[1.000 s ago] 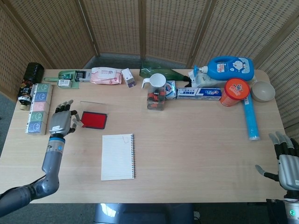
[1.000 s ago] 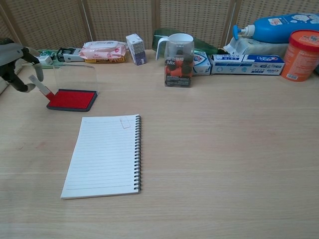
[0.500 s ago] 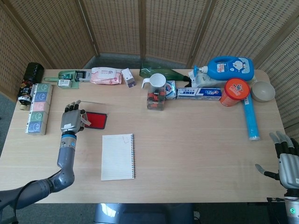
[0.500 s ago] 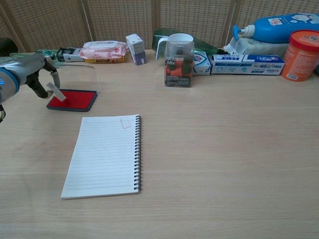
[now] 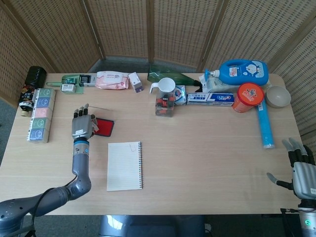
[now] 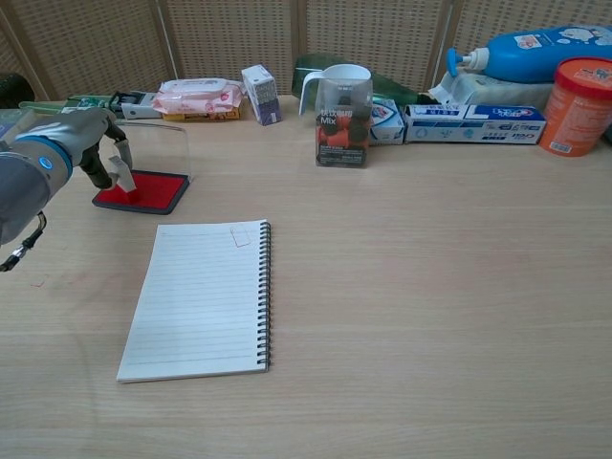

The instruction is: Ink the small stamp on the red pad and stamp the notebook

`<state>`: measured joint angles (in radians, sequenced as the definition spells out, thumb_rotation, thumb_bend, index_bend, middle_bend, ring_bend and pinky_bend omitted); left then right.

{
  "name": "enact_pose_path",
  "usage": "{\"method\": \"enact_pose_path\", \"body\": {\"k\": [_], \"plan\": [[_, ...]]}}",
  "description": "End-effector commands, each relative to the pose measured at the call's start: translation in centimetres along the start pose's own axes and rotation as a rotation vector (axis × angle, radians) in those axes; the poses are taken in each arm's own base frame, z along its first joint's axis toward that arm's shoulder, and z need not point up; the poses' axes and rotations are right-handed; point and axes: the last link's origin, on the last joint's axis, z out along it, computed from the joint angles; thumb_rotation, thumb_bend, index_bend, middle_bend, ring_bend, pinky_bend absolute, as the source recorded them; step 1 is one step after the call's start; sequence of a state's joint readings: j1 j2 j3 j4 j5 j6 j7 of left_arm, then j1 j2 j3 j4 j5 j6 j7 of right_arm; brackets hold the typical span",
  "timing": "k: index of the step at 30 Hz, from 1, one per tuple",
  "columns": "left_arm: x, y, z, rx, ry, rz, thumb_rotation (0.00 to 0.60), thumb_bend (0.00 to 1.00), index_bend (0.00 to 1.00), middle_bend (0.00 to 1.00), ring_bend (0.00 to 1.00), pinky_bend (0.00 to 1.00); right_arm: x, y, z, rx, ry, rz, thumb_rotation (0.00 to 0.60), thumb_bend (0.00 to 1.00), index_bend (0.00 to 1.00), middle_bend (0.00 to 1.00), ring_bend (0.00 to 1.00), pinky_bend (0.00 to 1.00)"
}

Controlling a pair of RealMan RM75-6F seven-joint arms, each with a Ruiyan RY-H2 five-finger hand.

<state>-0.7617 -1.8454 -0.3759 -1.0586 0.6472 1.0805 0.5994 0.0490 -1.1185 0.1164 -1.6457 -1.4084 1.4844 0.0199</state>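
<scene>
Left hand (image 6: 91,143) pinching small white stamp (image 6: 121,172) over left edge of red ink pad (image 6: 143,191); white spiral notebook (image 6: 203,298) near; right hand (image 5: 302,170) spread, far right.

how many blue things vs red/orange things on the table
Blue: 2 – detergent bottle, blue tube
Red/orange: 2 – red ink pad, orange canister
Total: 4
</scene>
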Motion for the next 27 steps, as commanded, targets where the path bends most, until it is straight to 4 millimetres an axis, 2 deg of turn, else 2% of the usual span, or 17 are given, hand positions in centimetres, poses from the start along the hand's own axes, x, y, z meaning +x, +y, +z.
{"method": "enact_pose_path", "body": {"k": [1,7,18,23,27], "plan": [[0.3,-0.3,-0.2,0.002,0.012,-0.004,0.600,0.45,0.64,0.00,0.00,0.04,0.1,0.0,0.0,0.001,0.005,-0.001,0.522,0.06,0.00,0.00,0.00,0.00],[0.9,-0.8,-0.7,-0.002,0.017,-0.042,0.600,0.45,0.64,0.00,0.00,0.04,0.0,-0.2,-0.1,0.004,0.003,-0.003,0.522,0.06,0.00,0.00,0.00,0.00],[6.0,-2.0,-2.9,-0.021,0.071,-0.111,0.600,0.44,0.64,0.00,0.00,0.04,0.1,-0.4,-0.2,0.011,0.005,-0.004,0.521,0.06,0.00,0.00,0.00,0.00],[7.6,-1.2,-5.0,-0.111,0.050,-0.122,0.600,0.44,0.64,0.00,0.00,0.04,0.2,-0.6,-0.3,0.018,0.009,-0.006,0.523,0.06,0.00,0.00,0.00,0.00],[7.7,-0.1,-6.7,-0.180,0.006,-0.111,0.600,0.44,0.64,0.00,0.00,0.04,0.3,-0.6,-0.4,0.020,0.010,-0.005,0.523,0.06,0.00,0.00,0.00,0.00]]}}
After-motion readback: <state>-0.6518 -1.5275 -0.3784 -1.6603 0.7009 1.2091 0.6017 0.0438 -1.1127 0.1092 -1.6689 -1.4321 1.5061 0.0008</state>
